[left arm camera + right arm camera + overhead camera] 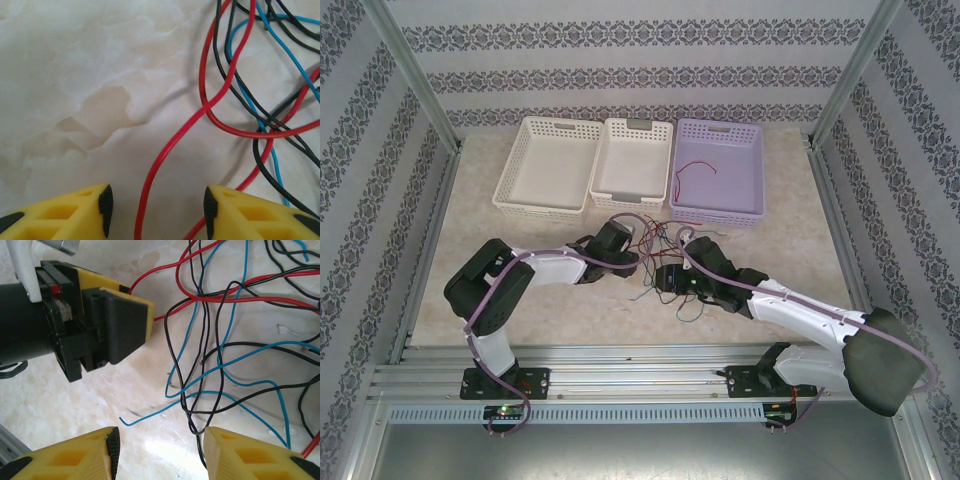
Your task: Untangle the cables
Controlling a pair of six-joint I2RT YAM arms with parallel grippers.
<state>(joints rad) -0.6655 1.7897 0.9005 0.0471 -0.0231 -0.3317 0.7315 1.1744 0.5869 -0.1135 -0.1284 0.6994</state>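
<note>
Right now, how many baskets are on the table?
3, in a row at the far edge: left white basket, middle white basket, lilac basket on the right.

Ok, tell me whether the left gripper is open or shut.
Open. The left gripper has its jaws wide apart, with a red cable lying between them.

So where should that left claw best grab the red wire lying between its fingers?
Likely the lone straight stretch of the red wire, near the open left gripper, before it loops into the tangled cables. Come straight down from above: it arches up off the table and runs between the fingers, so closing would pinch across it.
</note>
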